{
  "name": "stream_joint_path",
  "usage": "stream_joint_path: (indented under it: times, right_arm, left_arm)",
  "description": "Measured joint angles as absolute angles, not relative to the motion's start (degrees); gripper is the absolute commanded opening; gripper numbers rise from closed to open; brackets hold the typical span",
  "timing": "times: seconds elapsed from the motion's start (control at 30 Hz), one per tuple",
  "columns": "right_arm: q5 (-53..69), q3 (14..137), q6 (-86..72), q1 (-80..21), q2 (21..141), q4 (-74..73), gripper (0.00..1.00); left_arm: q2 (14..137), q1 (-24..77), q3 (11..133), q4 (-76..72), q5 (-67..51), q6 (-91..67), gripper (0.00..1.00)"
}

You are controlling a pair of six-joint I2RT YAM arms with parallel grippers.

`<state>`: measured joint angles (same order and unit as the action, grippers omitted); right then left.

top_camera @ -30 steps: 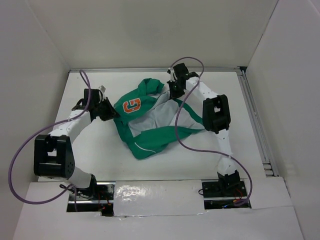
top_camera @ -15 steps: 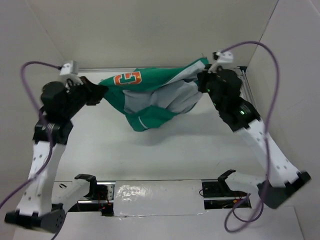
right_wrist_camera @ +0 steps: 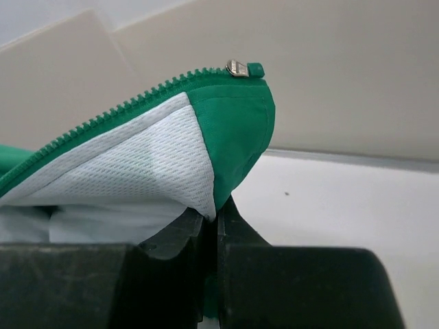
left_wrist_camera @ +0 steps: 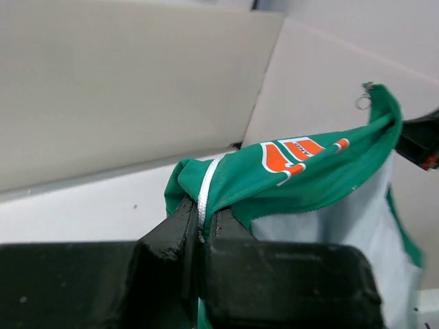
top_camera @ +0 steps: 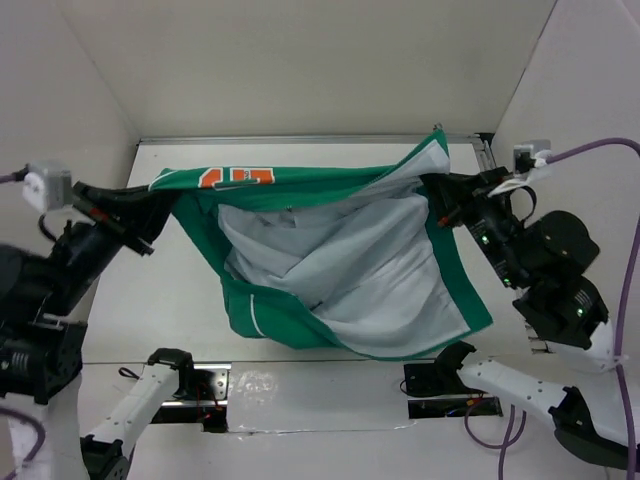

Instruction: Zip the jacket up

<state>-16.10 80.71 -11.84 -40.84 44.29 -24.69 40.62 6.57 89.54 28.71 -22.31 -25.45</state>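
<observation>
One jacket (top_camera: 300, 320), stretched left-right with its lining showing, is pinched by left gripper (top_camera: 157, 213) and right gripper (top_camera: 441, 197).

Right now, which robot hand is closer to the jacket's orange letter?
Left. The left gripper pinches the jacket near the orange letter; the right gripper holds the far zipper corner.

From my wrist camera I see the right gripper (right_wrist_camera: 209, 219) with its two black fingers pressed together on a corner of the jacket (right_wrist_camera: 236, 130). The corner stands up above them. Green zipper teeth (right_wrist_camera: 130, 106) run along its top edge up to a small metal end piece (right_wrist_camera: 236, 68) (slider or stop, I can't tell). White mesh lining (right_wrist_camera: 137, 164) faces me. The pale table (right_wrist_camera: 343, 205) and wall (right_wrist_camera: 329, 75) sit behind.
</observation>
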Motion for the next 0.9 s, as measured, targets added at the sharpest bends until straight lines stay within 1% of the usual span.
stream_joint_path:
  times: [0.1, 0.17, 0.2, 0.23, 0.27, 0.3, 0.37, 0.4, 0.5, 0.57, 0.67, 0.73, 0.8, 0.9]
  right_arm:
    - [-22.11, 78.26, -15.25, -39.18, 47.70, -25.36, 0.18]
    - [-25.30, 76.29, -18.39, -36.07, 52.07, -26.35, 0.14]
    - [-26.74, 75.02, -21.06, -34.22, 54.87, -26.68, 0.15]
    - [-27.90, 73.60, -23.31, -32.71, 57.28, -26.96, 0.20]
    - [-28.95, 71.75, -26.22, -31.00, 60.18, -27.05, 0.45]
    - [-29.52, 69.32, -29.04, -29.80, 63.40, -26.87, 0.59]
    - [-30.85, 63.35, -32.16, -27.49, 68.79, -28.14, 0.83]
    - [-31.16, 60.97, -33.19, -26.50, 70.74, -29.78, 0.99]
    - [-31.64, 57.43, -34.17, -24.10, 72.44, -34.28, 1.00]
    - [-30.76, 57.30, -33.50, -23.33, 70.81, -33.71, 1.00]
    - [-26.20, 57.32, -30.68, -22.24, 67.83, -29.87, 1.00]
    - [-21.87, 58.02, -28.84, -20.69, 68.12, -27.22, 1.00]
    - [-17.08, 61.01, -27.55, -18.26, 72.03, -25.78, 1.00]
    - [-13.82, 66.59, -26.48, -16.62, 79.40, -24.80, 1.00]
  left_arm:
    - [46.13, 6.52, 85.52, 27.24, -19.42, -25.65, 0.00]
    - [52.73, 6.28, 83.42, 25.71, -17.34, -25.91, 0.00]
    - [57.71, 5.91, 82.78, 24.77, -16.60, -26.15, 0.00]
    - [62.37, 5.48, 82.41, 23.88, -16.36, -26.57, 0.08]
    - [67.77, 4.82, 82.35, 23.16, -16.67, -27.18, 0.23]
    - [73.47, 4.23, 82.37, 22.28, -17.34, -27.44, 0.47]
    - [85.12, 2.94, 82.87, 22.17, -17.17, -28.49, 0.56]
    - [92.66, 1.96, 83.20, 22.98, -16.27, -29.43, 0.99]
    - [99.92, 0.58, 83.26, 26.65, -15.33, -30.41, 0.99]
    - [100.71, -0.16, 83.15, 28.56, -15.29, -30.70, 0.99]
    - [96.44, -0.14, 82.89, 27.75, -16.67, -30.63, 0.99]
    - [91.72, 0.32, 81.23, 26.00, -17.93, -30.50, 0.99]
    - [86.83, 1.41, 77.58, 23.97, -18.74, -30.55, 0.99]
    - [81.69, 4.93, 69.60, 22.00, -20.32, -31.77, 0.99]
